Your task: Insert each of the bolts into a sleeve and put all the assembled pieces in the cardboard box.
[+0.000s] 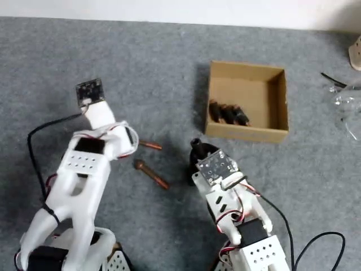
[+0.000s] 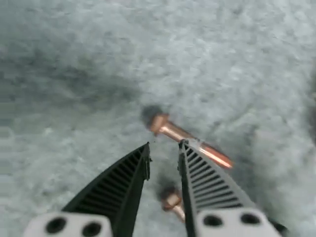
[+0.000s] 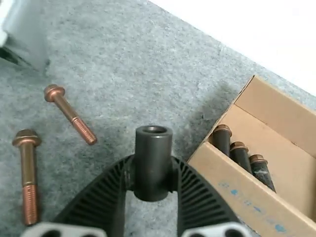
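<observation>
At the left, the left gripper [image 2: 164, 147] hangs low over the grey carpet [image 1: 169, 56] with its jaws parted a little and nothing between them. One bolt [image 2: 190, 139] lies flat just past its tips, the shank running under one finger, and the other bolt [image 2: 173, 202] lies on the carpet in the gap between the fingers, nearer the wrist. In the high view both copper-coloured bolts lie between the two arms, apart from each other. Right of them, the right gripper [image 3: 153, 165] is clenched on a dark sleeve [image 3: 153, 148], which stands upright in its grasp with the open bore facing up, just beside the near wall of the cardboard box [image 1: 246, 134] but outside it. Three assembled pieces [image 1: 228, 114] lie side by side inside the box against its near wall. At the far right edge of the carpet sits a clear plastic object [image 1: 344, 99].
</observation>
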Action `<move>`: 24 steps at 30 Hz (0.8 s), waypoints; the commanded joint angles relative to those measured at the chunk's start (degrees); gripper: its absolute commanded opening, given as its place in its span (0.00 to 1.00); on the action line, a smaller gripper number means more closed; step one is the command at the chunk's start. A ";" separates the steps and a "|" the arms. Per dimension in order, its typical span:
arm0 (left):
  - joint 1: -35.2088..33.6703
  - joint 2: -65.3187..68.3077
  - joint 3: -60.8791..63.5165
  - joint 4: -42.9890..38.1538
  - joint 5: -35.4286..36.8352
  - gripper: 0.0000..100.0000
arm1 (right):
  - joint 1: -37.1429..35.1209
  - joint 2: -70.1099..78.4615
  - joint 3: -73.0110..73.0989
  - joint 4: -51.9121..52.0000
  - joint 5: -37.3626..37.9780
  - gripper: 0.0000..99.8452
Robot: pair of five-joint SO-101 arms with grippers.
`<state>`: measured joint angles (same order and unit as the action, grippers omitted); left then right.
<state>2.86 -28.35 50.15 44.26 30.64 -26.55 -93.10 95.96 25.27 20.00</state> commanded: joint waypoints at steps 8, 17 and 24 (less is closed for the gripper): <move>1.54 0.04 -0.84 0.79 11.87 0.07 | 0.92 -1.10 4.26 -2.15 0.62 0.00; 5.05 0.13 0.92 0.26 18.11 0.15 | 0.92 -1.10 4.26 -2.15 0.62 0.00; 4.97 0.84 4.09 -3.52 18.11 0.14 | 0.92 -1.10 4.35 -2.15 0.62 0.00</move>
<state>7.69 -28.18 53.93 43.47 48.31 -26.55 -93.10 95.96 25.27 20.00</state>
